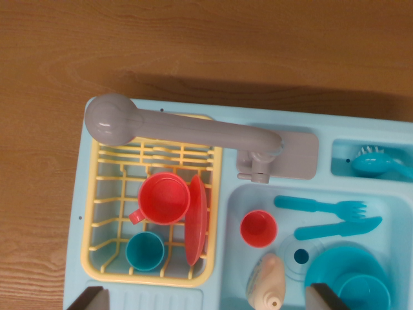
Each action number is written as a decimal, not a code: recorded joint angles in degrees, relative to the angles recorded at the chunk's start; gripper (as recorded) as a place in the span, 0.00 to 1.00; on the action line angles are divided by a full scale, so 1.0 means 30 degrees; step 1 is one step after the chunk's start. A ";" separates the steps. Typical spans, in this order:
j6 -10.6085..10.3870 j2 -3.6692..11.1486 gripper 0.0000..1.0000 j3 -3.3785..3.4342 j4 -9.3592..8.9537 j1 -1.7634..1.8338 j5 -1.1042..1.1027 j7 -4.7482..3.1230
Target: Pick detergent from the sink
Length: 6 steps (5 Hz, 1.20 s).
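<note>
no readable text, labels, brands or numbers on any item in view

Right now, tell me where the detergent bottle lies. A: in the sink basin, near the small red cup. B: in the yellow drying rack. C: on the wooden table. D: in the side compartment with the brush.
A: the detergent bottle lies in the sink basin just below the small red cup, apart from the yellow drying rack.

Four cups (two red, two teal), one red plate, one fork, one knife, one detergent bottle.
</note>
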 joint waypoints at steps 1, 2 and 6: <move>0.0000 0.0000 0.00 0.0000 0.0000 0.0000 0.0000 0.0000; -0.0210 0.0017 0.00 -0.0023 -0.0221 -0.0021 0.0010 0.0009; -0.0937 0.0075 0.00 -0.0101 -0.0985 -0.0092 0.0044 0.0040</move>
